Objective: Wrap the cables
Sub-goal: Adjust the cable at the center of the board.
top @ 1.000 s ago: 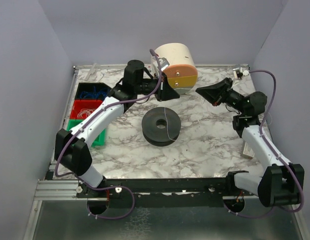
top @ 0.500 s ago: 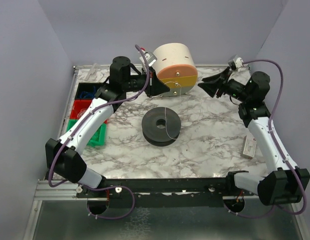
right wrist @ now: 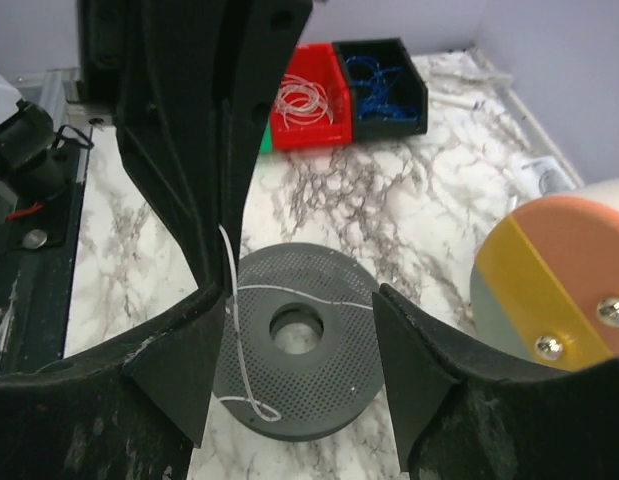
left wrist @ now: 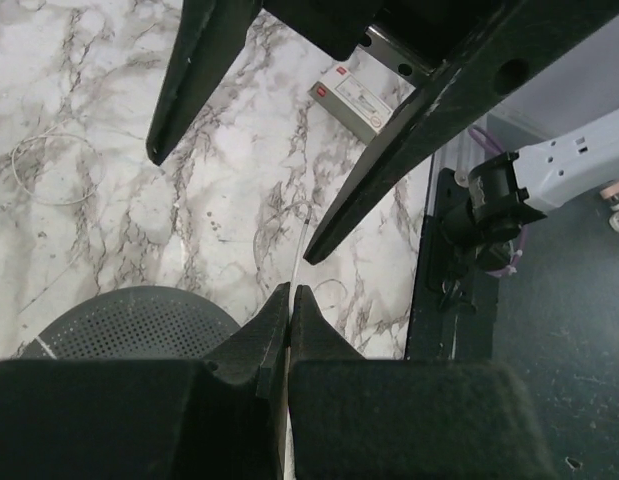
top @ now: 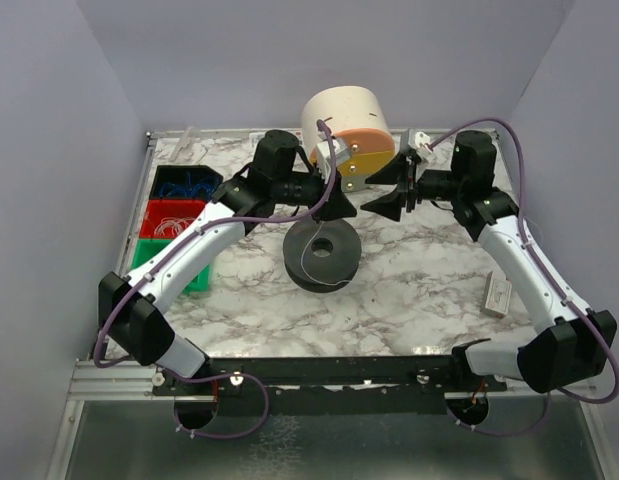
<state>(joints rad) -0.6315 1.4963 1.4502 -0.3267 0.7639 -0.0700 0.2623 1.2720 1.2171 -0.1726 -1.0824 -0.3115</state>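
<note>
Grey and perforated, the spool [top: 324, 265] is lying flat near the middle of the marble table [top: 419, 290]; we are viewing it from above and from both wrists. We are marking the whitish cable [right wrist: 233, 292] as a hair-thin strand hanging from the tip of the left gripper [top: 341, 208] down onto the spool, crossing its top face and curling into a small loop near its rim. The left gripper's jaws are pressing together on this strand above the spool's far side. The right gripper [top: 372, 193] is facing it tip to tip, just beside it, its fingers standing apart; whether either finger is touching the strand we cannot tell. Beyond both, a cream cylinder [top: 347, 115] with an orange-and-yellow end face is sitting at the far edge. Along the left edge we are showing a black bin [right wrist: 389, 128] holding blue cords, a red bin [right wrist: 309, 138] holding pale coils, and a green bin [top: 196, 280]. A small white box [top: 499, 296] is lying near the right edge.
</note>
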